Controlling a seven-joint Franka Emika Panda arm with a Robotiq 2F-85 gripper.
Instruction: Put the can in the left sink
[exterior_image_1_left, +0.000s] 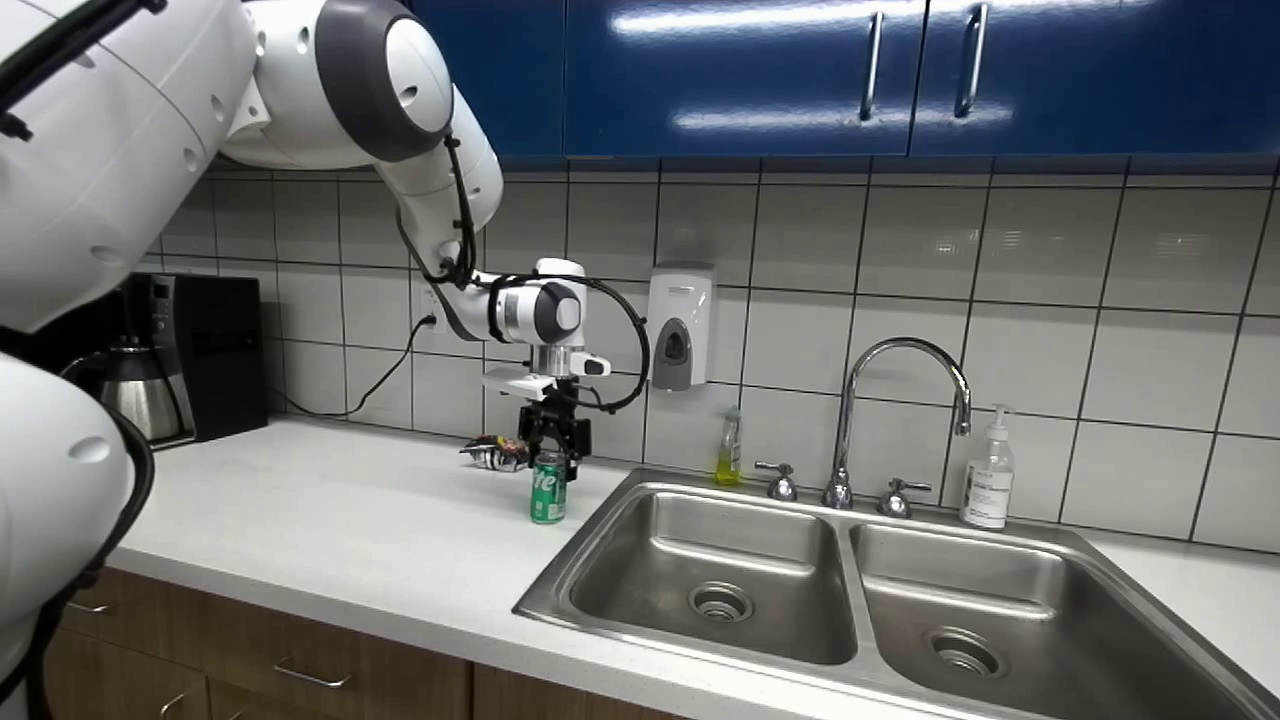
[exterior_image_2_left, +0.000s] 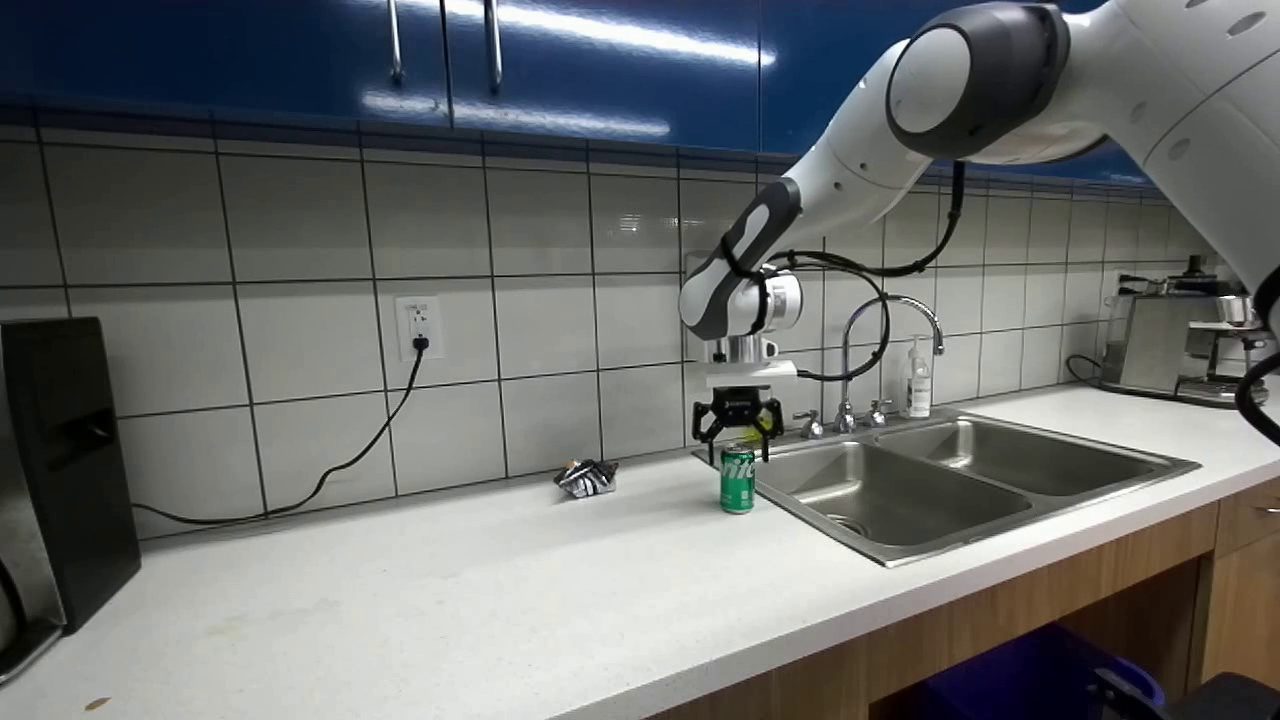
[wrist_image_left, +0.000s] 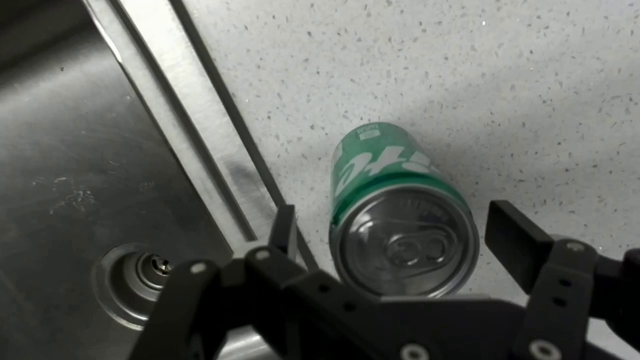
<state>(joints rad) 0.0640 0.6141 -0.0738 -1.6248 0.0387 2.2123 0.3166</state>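
Note:
The green can with a silvery top stands upright on the counter, just beside the sink's edge. It also shows in an exterior view and in the wrist view. My gripper is open, pointing down at the can's upper end. In the wrist view the can's top lies between the spread fingers, with a gap on each side. The left sink is the steel basin nearest the can. Its floor and round drain show in the wrist view.
A crumpled foil wrapper lies near the wall. The other basin, the faucet, a yellow soap bottle and a pump bottle are at the sink. A soap dispenser hangs on the wall. A coffee maker stands on the counter.

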